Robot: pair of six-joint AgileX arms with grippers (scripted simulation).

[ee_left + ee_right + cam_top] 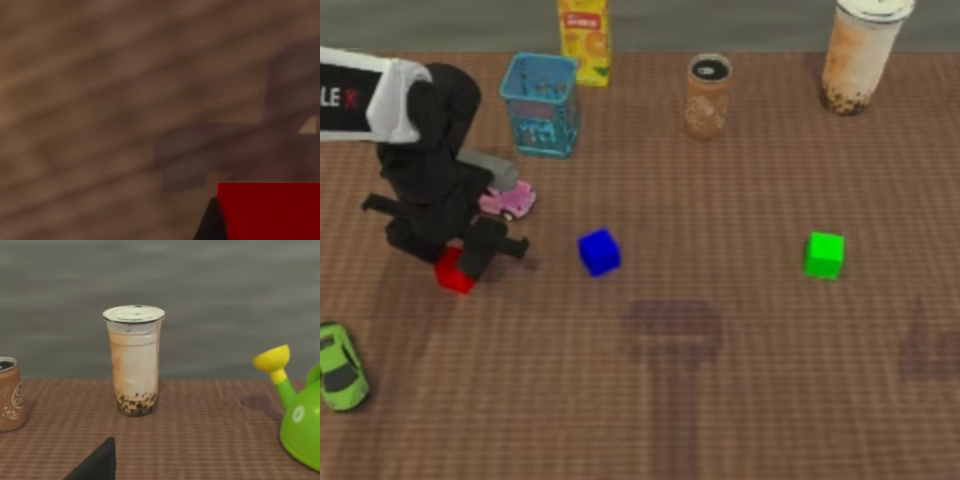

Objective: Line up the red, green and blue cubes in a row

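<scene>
Left hand is down at the table's left side, closed around the small matte red cube, just below the pink toy car. The deep blue cube sits near the middle, the bright green cube well apart to the right. Right hand is out of the top view; I cannot tell its state.

Even, bright light; soft arm shadows on table; left wrist view blurred

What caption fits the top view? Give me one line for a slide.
Left gripper down on the red cube beside the pink toy car; blue cube and green cube lie apart.
</scene>
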